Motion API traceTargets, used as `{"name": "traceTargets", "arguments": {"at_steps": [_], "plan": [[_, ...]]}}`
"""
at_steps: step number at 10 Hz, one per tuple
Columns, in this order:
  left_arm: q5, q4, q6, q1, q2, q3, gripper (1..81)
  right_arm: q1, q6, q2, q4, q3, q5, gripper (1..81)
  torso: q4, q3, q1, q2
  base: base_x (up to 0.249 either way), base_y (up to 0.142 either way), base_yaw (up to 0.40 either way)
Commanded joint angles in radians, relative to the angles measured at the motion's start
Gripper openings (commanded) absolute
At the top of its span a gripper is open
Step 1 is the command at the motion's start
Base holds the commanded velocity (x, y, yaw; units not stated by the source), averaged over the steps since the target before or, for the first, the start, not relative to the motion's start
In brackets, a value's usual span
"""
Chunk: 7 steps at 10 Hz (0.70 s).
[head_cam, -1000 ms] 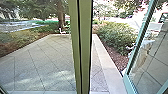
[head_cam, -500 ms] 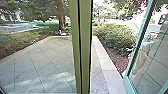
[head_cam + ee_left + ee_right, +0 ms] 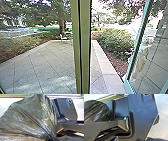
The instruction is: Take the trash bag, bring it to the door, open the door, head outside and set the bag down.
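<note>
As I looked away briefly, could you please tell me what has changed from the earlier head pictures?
The head camera itself has shifted: the bush and paving sit lower in its view. I can make out no grasp or release. The green post still stands mid-view, with the paving beyond.

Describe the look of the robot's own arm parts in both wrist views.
Right wrist view: an angular grey jointed bar with a shiny pale ring, beside a wide, dark blue-grey plate. Left wrist view: a similar grey bar and a dark plate with a bright round corner fitting.
</note>
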Motion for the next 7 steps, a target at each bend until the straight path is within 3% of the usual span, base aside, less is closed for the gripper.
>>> {"name": "traceTargets", "arguments": {"at_steps": [1,2,7], "plan": [[0.063,0.004,0.009,-0.050,-0.002,0.002,1.0,0.039,0.001,0.008,-0.007,0.005,-0.052,81.1,0.000,0.000,0.000,0.000,0.000,0.000,0.000],[0.063,0.004,0.009,-0.050,-0.002,0.002,1.0,0.039,0.001,0.008,-0.007,0.004,-0.052,81.1,0.000,0.000,0.000,0.000,0.000,0.000,0.000],[0.063,0.003,0.009,-0.050,-0.003,0.002,1.0,0.039,0.001,0.008,-0.007,0.005,-0.052,81.1,0.000,0.000,0.000,0.000,0.000,-0.085,0.000]]}}
